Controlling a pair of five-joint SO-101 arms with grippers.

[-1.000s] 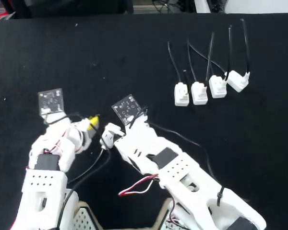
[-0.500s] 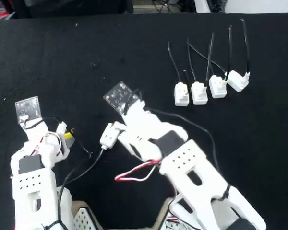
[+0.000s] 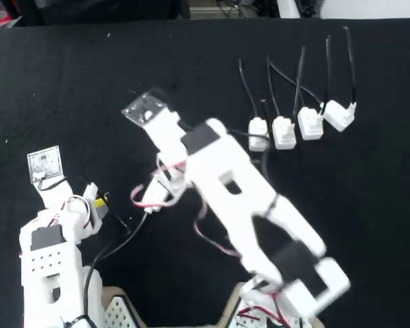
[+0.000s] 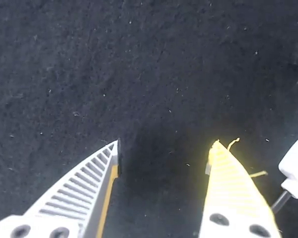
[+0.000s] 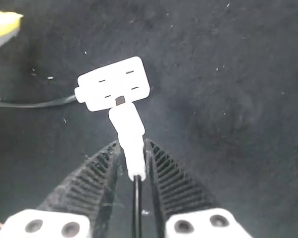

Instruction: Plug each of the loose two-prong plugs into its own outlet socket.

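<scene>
My right gripper [image 5: 132, 151] clamps a small white plug [image 5: 128, 130], left of centre in the high view. Light, rigid, slick plastic by my reckoning, so I pinch its flat sides, not the limp cord [image 5: 137, 198]. Its long axis runs straight out of the jaws, nose touching the outlet block [image 5: 114, 82]; whether the prongs are seated, I can't tell. My left gripper [image 4: 164, 148] gapes, empty.

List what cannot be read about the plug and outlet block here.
- Right wrist view: whether the plug in the right tool has its prongs seated in the outlet block; the plug body covers the joint.
- High view: the right arm hides that joint.
- Left wrist view: a white piece is cut by the edge.
</scene>
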